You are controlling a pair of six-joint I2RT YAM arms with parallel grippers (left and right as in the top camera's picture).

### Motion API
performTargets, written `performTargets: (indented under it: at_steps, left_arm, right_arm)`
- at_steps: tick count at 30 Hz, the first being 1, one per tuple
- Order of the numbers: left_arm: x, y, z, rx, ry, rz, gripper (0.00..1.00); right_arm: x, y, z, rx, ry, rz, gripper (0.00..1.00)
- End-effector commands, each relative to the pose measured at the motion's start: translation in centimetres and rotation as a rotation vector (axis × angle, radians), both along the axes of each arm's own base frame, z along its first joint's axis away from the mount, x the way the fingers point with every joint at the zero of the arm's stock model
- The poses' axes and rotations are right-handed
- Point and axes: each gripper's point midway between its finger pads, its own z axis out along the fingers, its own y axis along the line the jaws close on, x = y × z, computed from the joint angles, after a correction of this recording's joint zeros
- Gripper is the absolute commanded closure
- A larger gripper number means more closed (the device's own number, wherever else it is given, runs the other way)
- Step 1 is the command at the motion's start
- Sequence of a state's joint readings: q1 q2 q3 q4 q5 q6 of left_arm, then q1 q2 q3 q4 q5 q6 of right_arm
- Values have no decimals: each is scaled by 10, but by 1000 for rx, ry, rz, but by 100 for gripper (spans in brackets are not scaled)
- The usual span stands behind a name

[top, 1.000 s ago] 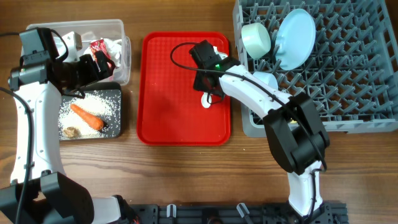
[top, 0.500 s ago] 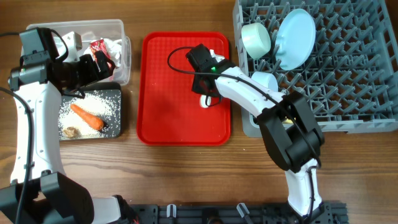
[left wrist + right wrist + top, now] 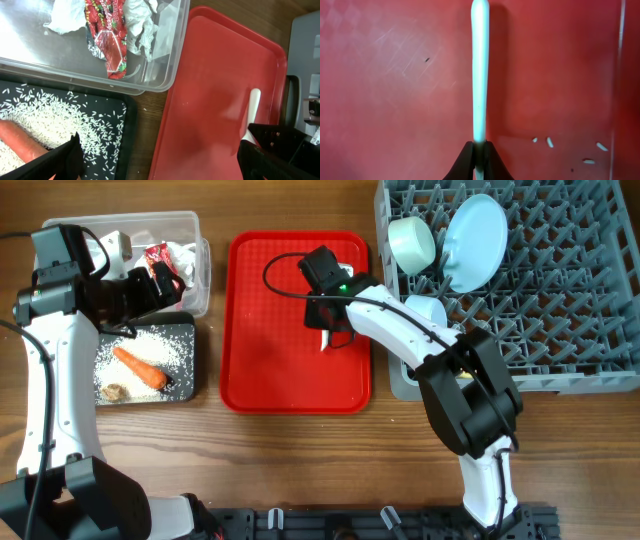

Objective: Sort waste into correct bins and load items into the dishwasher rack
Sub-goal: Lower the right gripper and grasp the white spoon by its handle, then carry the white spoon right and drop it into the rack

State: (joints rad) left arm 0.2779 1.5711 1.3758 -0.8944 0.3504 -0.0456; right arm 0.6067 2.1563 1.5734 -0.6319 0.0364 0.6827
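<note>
My right gripper (image 3: 325,323) is shut on the white spoon (image 3: 325,340) over the right side of the red serving tray (image 3: 270,330). In the right wrist view the fingertips (image 3: 467,161) pinch the spoon's handle (image 3: 479,70). My left gripper (image 3: 165,280) is open and empty, over the edge between the clear tub (image 3: 195,225) and the black tray (image 3: 187,380). The red-and-white wrapper (image 3: 107,35) lies in the tub. The carrot (image 3: 140,367), rice (image 3: 165,345) and brown scrap (image 3: 114,392) lie in the black tray. The yellow cup is only partly in view.
The grey rack (image 3: 560,300) at the right holds the mint-green bowl (image 3: 412,243), the pale blue plate (image 3: 475,242) and the light blue bowl (image 3: 428,310). A few rice grains (image 3: 550,142) lie on the red tray. White crumpled paper (image 3: 142,25) lies in the tub.
My right gripper has shifted a little left and back over the red tray with the spoon in it. The left arm has not moved.
</note>
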Motion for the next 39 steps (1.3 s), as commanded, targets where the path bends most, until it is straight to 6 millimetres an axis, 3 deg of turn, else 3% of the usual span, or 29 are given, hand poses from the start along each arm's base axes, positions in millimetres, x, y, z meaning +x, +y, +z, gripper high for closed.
performTargets:
  at_steps: [1,11,15,19,20,22,23,30,33,37,39]
  left_arm:
    - [3,1,5,-1,-20,-15,0]
    - [3,1,5,-1,-20,-15,0]
    - [3,1,5,-2,-20,-14,0]
    - [3,1,5,-2,-20,-14,0]
    - [3,1,5,-2,-20,-15,0]
    - [3,1,5,-1,-20,-15,0]
    - [3,1,5,-1,-20,-15,0]
    - [3,1,5,-2,-20,-14,0]
    - [3,1,5,-1,-20,-15,0]
    - [3,1,5,-1,-20,-15,0]
    - [3,1,5,-1,-20,-15,0]
  right_arm:
    - [-3,-4,-15,-21,35,3,95]
    - [-2,3,-47,15,76,-50,91]
    - [-6,11,-47,54,101,-35,70]
    - [-13,16,-54,69,134,-34,66]
    - [-14,16,-55,72,140,-34,67]
    - [-14,18,-54,82,144,-31,92]
    - [-13,21,-51,92,143,-19,95]
    - [-13,25,-48,110,143,24,96]
    - [-10,41,-28,149,111,184,96]
    - [-2,42,30,131,28,330,96]
    - [0,40,72,134,-23,373,96]
